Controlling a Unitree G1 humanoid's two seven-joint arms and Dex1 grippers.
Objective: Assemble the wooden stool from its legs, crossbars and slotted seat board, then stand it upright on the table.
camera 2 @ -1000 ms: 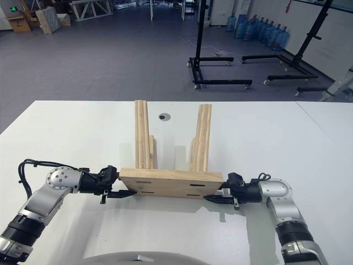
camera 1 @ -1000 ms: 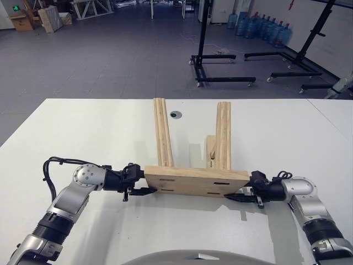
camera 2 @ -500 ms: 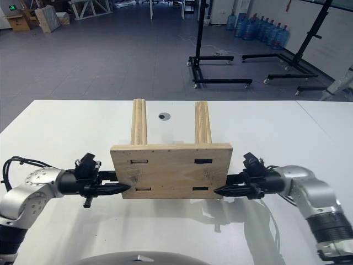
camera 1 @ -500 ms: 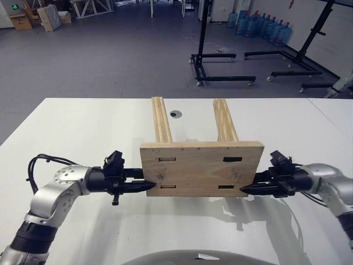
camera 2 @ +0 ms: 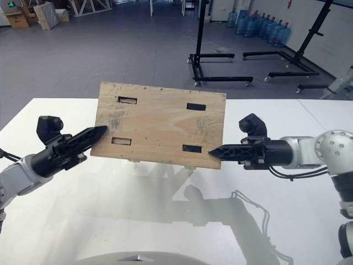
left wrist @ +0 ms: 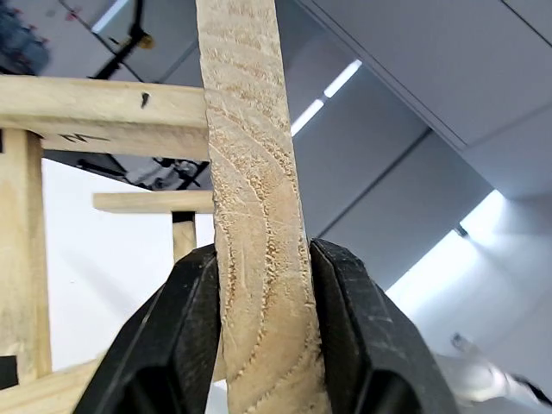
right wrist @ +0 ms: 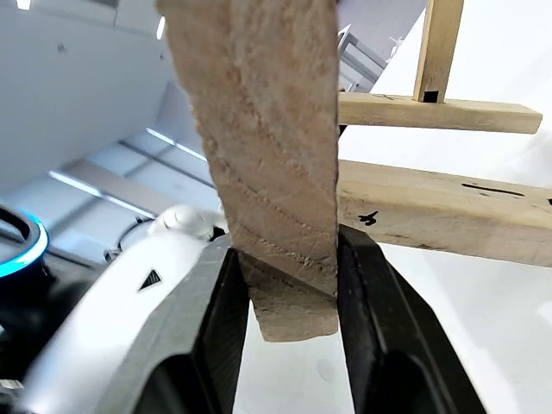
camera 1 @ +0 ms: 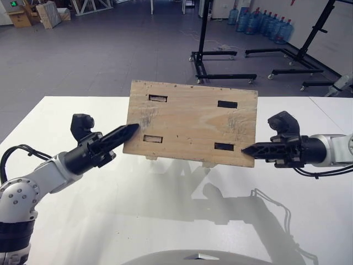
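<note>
The pale wooden slotted seat board (camera 1: 190, 124) is held in the air above the white desk (camera 1: 165, 221), tilted, with its flat face and four rectangular slots turned toward the head camera. Its left edge is clamped by the black left gripper (camera 1: 131, 130) and its lower right edge by the black right gripper (camera 1: 248, 149). The stool's pale wooden frame of legs and crossbars (left wrist: 103, 108) is seen behind the board.

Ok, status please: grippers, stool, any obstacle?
Left gripper, right gripper shut on stool seat edges. Stool held over table, tilted. Nothing in the way.
</note>
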